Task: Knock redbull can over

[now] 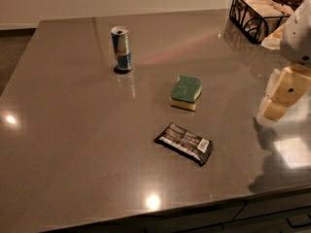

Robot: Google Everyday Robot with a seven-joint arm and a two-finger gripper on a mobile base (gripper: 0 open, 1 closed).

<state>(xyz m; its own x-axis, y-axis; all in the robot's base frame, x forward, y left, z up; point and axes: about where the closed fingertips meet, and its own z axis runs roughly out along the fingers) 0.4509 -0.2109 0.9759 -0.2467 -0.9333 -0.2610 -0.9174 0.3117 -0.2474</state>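
Because the redbull can [121,48] stands upright at the countertop's [73,144] far left, slim and probably light, a sideways push near its top should tip it. The gripper [283,95] hangs at the right edge, well apart; it is open.

A green-topped yellow sponge [185,92] lay near the middle of the grey tabletop [73,154], slightly toward the right edge. A dark-wrapped snack bar [184,143] lay askew between the sponge and the near edge, apart from both. At the far right corner stood a black wire basket [249,14] holding pale packets [265,6]. Ceiling lights glinted off the surface by the left and near edges. My gripper [281,98] hung over the right edge, well apart from the sponge.
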